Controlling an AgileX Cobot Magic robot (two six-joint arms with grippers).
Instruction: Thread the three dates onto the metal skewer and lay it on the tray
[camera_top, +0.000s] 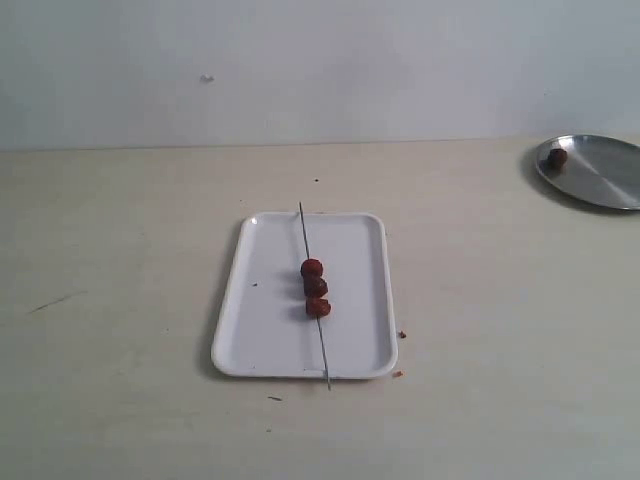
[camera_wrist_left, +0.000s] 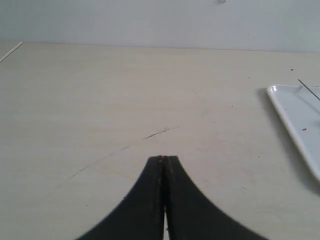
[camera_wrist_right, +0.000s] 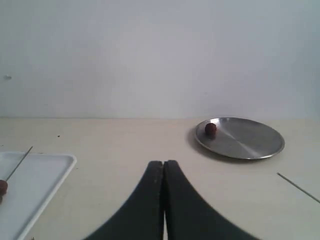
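Metal skewer (camera_top: 305, 236) bearing the three dates (camera_top: 315, 287) lies on the tray (camera_top: 265, 320), seemingly finished; left gripper (camera_wrist_left: 164, 159) and right gripper (camera_wrist_right: 163, 162), jaws together, need nothing further.

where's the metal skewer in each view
Exterior view: metal skewer lies lengthwise down the tray, mid-frame, three dates threaded.
Left wrist view: only one end shows, crossing the tray's far rim.
Right wrist view: one end again, crossing the tray rim.
Shared landmark: the white tray.

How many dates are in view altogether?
4. Three dates sit threaded together on the metal skewer lying on the tray; a lone date rests on the steel plate, apart.
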